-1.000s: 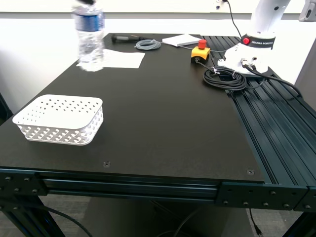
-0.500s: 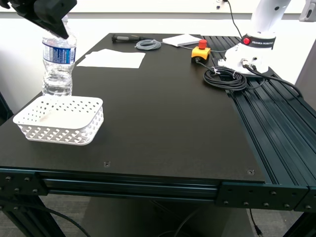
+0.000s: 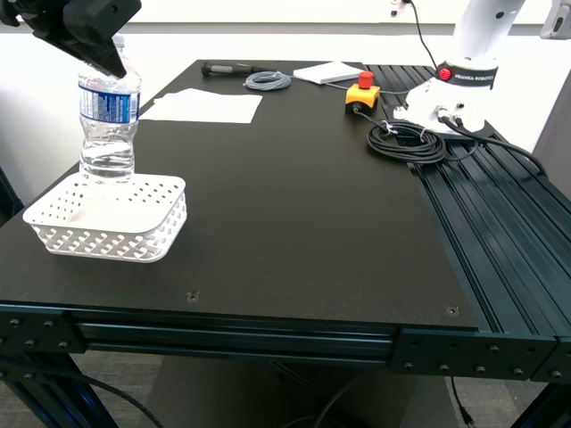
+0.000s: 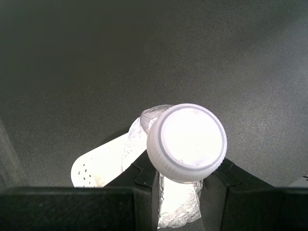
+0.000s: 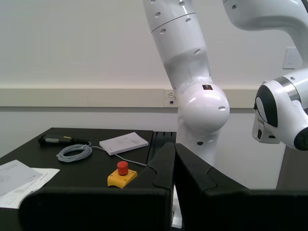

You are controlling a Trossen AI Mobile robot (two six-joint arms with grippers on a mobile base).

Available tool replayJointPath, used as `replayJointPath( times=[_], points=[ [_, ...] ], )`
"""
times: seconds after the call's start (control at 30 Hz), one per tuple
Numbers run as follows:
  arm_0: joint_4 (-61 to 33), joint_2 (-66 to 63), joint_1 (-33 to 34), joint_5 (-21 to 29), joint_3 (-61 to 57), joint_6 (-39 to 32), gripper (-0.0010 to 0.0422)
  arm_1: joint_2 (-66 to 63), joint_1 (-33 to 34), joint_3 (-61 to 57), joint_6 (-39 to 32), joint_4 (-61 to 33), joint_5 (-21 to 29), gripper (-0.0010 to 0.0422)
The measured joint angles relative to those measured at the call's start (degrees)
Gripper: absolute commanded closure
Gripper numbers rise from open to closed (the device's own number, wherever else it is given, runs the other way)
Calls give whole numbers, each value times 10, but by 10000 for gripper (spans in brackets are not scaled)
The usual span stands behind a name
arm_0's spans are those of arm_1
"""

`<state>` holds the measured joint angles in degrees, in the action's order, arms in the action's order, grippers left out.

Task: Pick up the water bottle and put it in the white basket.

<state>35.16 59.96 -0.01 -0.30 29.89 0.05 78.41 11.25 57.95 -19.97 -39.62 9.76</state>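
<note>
Two grippers in play; my first gripper [image 3: 105, 55] at the exterior view's far left is clamped on the neck of the water bottle [image 3: 109, 120], just under its white cap; in the first wrist view its fingers [image 4: 137, 180] press the neck from both sides, gripper [image 4: 179, 185] narrowly parted to the neck's width, water bottle [image 4: 185, 144] seen from above; bottle upright, its base down inside the white basket [image 3: 147, 232] at the basket's far end, blue-and-white label well above the rim; whether the base touches the basket floor I cannot tell; white basket [image 4: 98, 166] shows below the bottle in the wrist view; basket sits near the table's [image 3: 294, 214] front corner on the exterior view's left; paper sheets [image 3: 207, 106] beyond it; further right a grey cable coil [image 3: 267, 81], a yellow box with red button [image 3: 361, 94], a black cable coil [image 3: 406, 141], a white robot base [image 3: 457, 89]; my second gripper [image 5: 174, 178] is off in the air, jaws pressed together, clenched on nothing.
</note>
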Motion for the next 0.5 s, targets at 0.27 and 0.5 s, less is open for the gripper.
replayJointPath(
  times=[0.27,0.5],
  points=[
    [0,0,0,0,0,0,412,0,0,0,-7,-14,0,303],
    [0,0,0,0,0,0,412,0,0,0,-8,-18,0,237]
  ],
)
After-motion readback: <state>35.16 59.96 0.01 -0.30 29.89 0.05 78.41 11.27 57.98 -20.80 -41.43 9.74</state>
